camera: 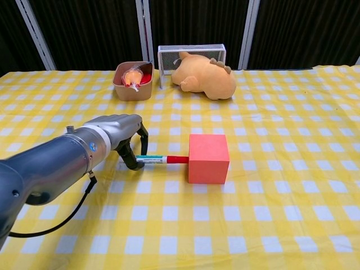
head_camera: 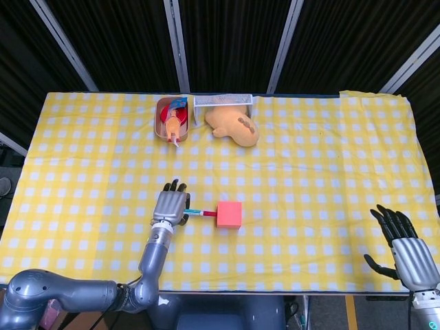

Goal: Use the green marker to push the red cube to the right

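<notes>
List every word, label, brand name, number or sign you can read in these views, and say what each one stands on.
No readable text in either view.
Green marker: held by the left hand; its barrel shows colour bands, any print too small to read.
Left hand's wrist: a small blue round mark, too blurred to read.
Red cube: plain faces.
Contents of the brown bowl: possibly packaging, nothing legible.
</notes>
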Robot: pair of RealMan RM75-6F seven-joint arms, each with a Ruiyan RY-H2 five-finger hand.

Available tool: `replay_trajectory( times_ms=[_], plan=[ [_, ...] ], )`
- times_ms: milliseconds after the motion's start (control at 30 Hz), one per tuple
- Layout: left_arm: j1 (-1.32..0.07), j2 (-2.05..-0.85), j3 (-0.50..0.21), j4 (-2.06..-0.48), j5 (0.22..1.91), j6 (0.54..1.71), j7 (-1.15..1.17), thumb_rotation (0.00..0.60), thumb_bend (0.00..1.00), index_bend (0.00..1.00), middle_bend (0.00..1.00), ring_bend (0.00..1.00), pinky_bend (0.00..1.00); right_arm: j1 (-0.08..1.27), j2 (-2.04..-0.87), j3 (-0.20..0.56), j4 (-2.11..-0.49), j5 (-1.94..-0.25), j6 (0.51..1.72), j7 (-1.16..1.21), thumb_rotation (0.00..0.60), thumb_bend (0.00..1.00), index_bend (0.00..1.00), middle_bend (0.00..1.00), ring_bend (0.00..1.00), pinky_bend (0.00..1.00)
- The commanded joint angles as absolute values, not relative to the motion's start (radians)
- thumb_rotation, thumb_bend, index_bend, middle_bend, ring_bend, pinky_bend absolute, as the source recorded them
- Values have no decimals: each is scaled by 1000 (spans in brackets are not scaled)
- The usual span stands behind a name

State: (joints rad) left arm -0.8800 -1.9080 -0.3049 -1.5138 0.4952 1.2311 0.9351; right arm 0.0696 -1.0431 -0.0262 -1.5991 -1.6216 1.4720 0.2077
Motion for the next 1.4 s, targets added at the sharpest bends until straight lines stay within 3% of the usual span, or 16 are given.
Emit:
replay_trajectory(
  times_ms=[33,433,1133,1400],
  plan=[
    [-886,-1911,-310,-1517,483,1237,945,600,458,590,141,7,107,69,-1044,-26,-1599,-1622,1472,207,600,321,0,0,0,0],
    [-918,-1928,-327,-1513,464,1240,970,600,463,591,141,7,107,69,-1044,-27,-1600,-1623,1472,206,600,321,0,0,0,0],
    [-1075,-2102,-423,-1359,418,1200,1016,600,463,598,147,20,116,71,-1040,-28,-1599,-1621,1464,205,600,321,0,0,0,0],
    [-1095,-2107,-432,-1364,409,1213,1044,600,463,598,146,20,116,71,-1038,-28,-1603,-1617,1461,204,600,321,0,0,0,0]
  ],
)
